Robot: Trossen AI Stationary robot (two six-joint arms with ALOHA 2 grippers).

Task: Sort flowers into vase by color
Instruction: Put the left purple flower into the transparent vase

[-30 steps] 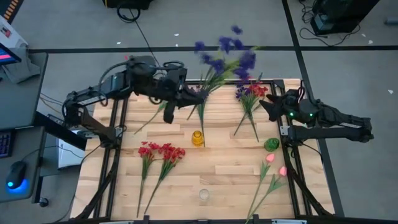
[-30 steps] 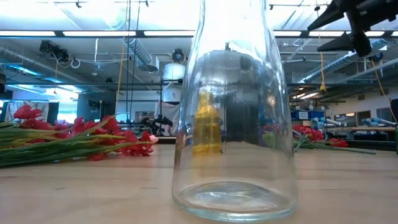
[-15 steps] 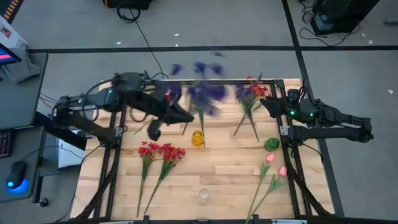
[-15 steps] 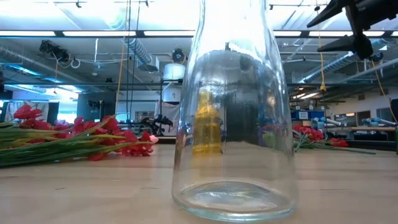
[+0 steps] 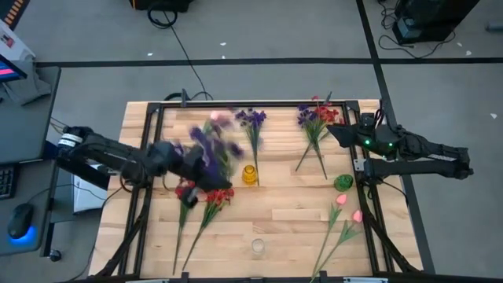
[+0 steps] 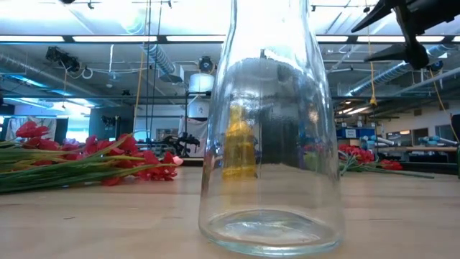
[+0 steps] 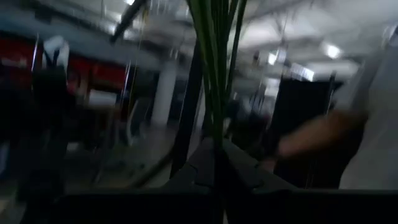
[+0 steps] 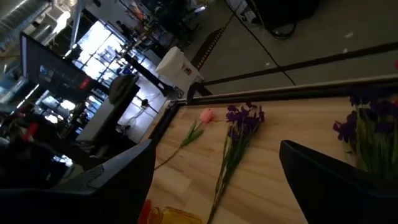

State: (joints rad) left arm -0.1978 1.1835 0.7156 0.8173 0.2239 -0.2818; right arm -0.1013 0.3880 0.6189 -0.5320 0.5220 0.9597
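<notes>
Vases all empty so far: clear vase [image 5: 257,246] at 6 o'clock, yellow vase [image 5: 249,174] at centre. Red flowers [image 5: 203,192] lie at 8 o'clock, pink buds [image 5: 346,212] at 4. Left gripper [image 5: 191,179] pinches purple sprig [image 5: 206,145] above the reds. Farther, more purple [image 5: 252,119] at 12; right gripper [image 5: 336,134], spread, waits at 2.

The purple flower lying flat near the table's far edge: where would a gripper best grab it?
Probably the bare green stem, mid-length, coming straight down with fingers across it: the purple flower lies flat, and its bloom cluster is soft.
</notes>
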